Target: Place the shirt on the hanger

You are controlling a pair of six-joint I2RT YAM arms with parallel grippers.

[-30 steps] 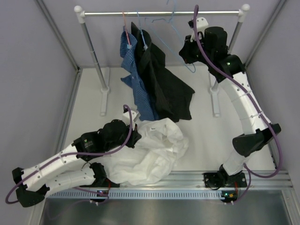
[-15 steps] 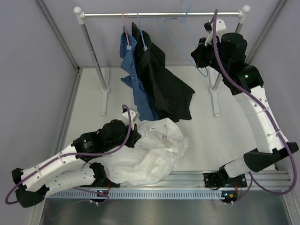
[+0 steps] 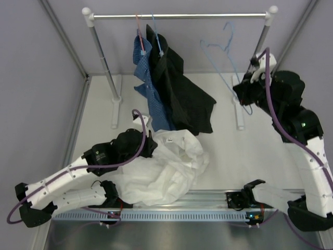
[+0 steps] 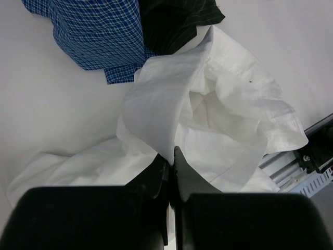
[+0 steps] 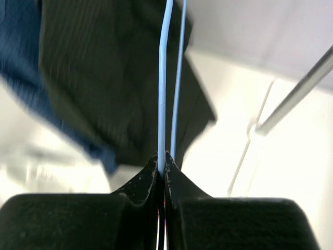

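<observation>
The white shirt [image 3: 166, 169] lies crumpled on the table floor near the front. It fills the left wrist view [image 4: 208, 120]. My left gripper [image 3: 150, 147] is shut on a fold of the shirt near its collar [image 4: 169, 156]. The light-blue wire hanger [image 3: 221, 57] hangs free of the rail, tilted, at the right. My right gripper [image 3: 244, 94] is shut on the hanger's lower wire [image 5: 162, 104], which runs straight up from between the jaws [image 5: 161, 160].
A clothes rail [image 3: 177, 15] spans the back on two posts [image 3: 106, 67]. A blue checked shirt [image 3: 151, 88] and a black shirt [image 3: 179, 94] hang from it, reaching the floor beside the white shirt. The right post's foot [image 3: 239, 112] stands near my right arm.
My right arm has pulled the light-blue hanger off the rail and carried it right and towards the front. The left gripper has stayed on the shirt, barely shifting.
</observation>
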